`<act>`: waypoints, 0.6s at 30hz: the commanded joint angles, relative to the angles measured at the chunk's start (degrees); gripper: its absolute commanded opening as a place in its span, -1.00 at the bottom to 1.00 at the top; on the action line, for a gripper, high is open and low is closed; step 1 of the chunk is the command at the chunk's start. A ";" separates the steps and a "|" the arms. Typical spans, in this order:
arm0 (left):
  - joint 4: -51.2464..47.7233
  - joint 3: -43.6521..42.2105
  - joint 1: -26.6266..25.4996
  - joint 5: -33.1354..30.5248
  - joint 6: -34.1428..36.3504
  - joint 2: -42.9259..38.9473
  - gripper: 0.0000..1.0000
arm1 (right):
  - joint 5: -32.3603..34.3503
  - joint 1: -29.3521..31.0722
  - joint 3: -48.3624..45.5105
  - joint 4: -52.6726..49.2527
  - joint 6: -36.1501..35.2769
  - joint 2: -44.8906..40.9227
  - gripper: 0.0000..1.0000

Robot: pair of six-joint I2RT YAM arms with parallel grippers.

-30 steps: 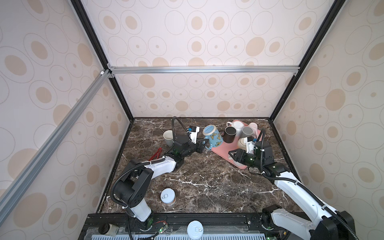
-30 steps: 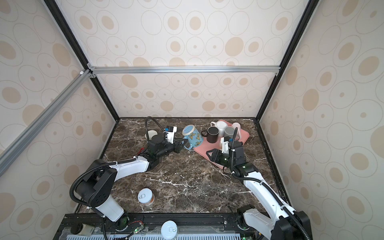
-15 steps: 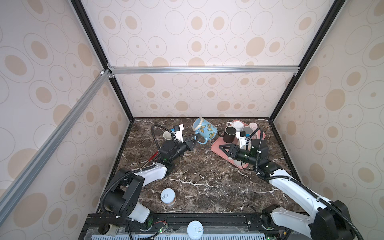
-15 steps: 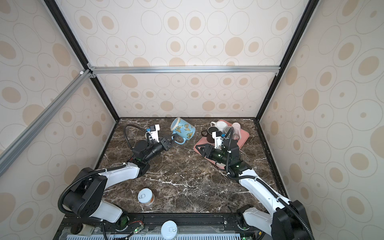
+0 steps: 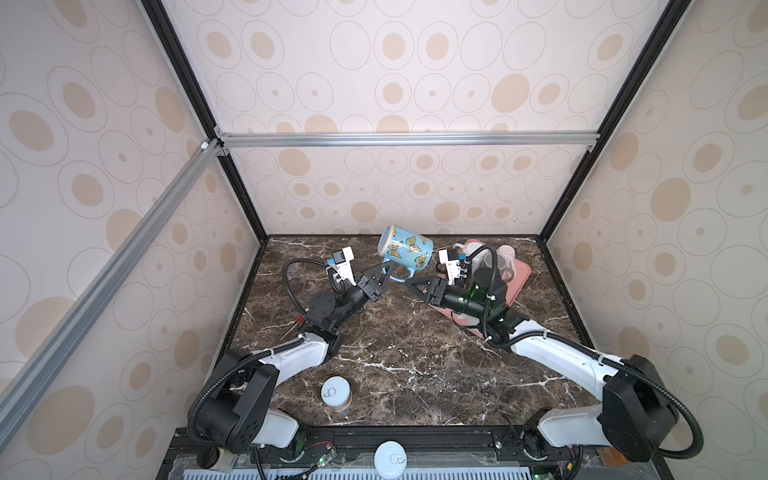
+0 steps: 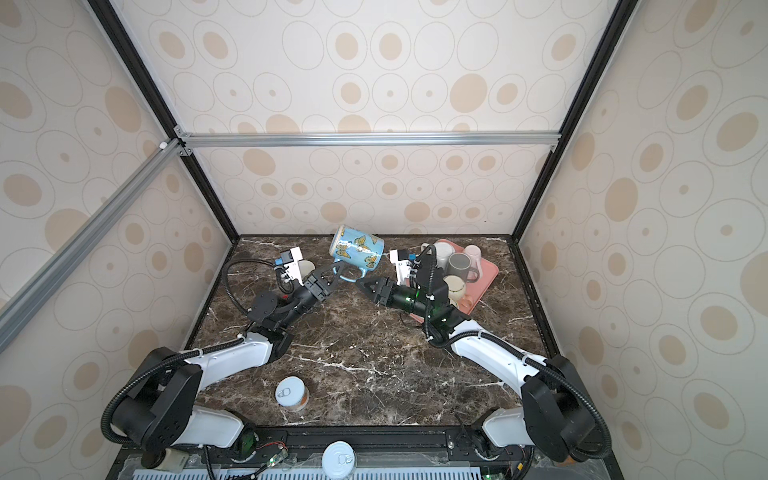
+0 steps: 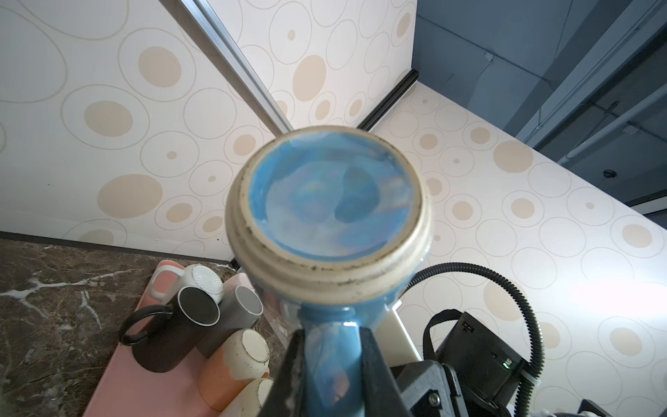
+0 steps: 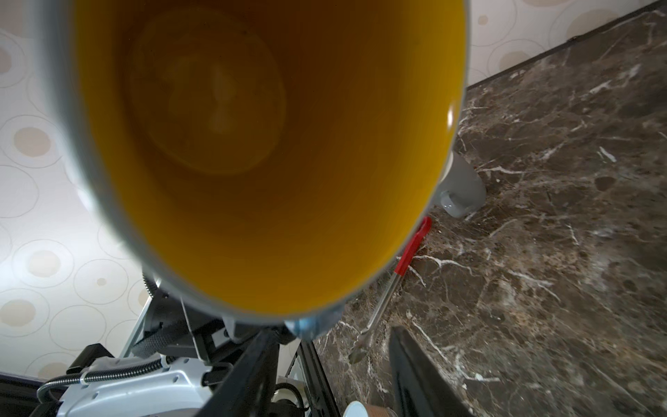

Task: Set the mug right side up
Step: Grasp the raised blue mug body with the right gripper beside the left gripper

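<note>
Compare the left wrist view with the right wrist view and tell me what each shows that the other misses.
Only the left wrist view shows the blue base of the mug, the left gripper shut on its handle, and the pink tray of upside-down cups. Only the right wrist view shows the mug's yellow inside, the right gripper with jaws open, a red-handled tool and a grey cup off the tray. Both show the mug, from opposite ends, and the marble table.
</note>
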 commanded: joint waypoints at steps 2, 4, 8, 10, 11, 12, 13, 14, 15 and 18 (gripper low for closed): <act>13.38 0.00 0.22 -1.48 -3.87 -3.91 -1.00 | 0.61 0.59 2.40 5.53 1.36 1.32 0.07; 13.85 -0.43 0.25 -1.69 -4.56 -4.20 -1.00 | 1.81 0.78 2.35 6.49 1.36 1.41 0.07; 15.34 -1.21 0.28 -2.41 -5.56 -4.48 -1.00 | 4.30 1.42 2.37 9.58 1.78 2.14 0.07; 15.96 -1.96 0.23 -3.35 -5.59 -4.57 -1.00 | 4.01 1.85 3.49 9.66 2.18 3.47 0.07; 16.58 -2.51 0.21 -4.09 -5.66 -4.62 -1.00 | 3.60 1.94 4.17 10.07 2.69 4.38 0.07; 17.29 -2.90 0.26 -4.55 -5.91 -4.47 -1.00 | 3.31 2.18 4.61 10.90 3.14 5.13 0.07; 17.98 -3.19 0.31 -4.61 -6.17 -4.31 -1.00 | 3.17 2.34 4.90 12.03 3.82 5.98 0.06; 18.79 -3.33 0.31 -4.77 -6.60 -4.08 -1.00 | 3.02 2.53 5.12 13.28 4.44 6.72 0.05; 19.65 -3.50 0.29 -4.75 -7.13 -3.75 -1.00 | 2.84 2.69 5.32 14.43 5.00 7.41 -0.03; 21.95 -4.05 0.37 -5.06 -8.70 -2.97 -1.00 | 1.99 2.97 5.52 17.57 6.09 8.85 -0.39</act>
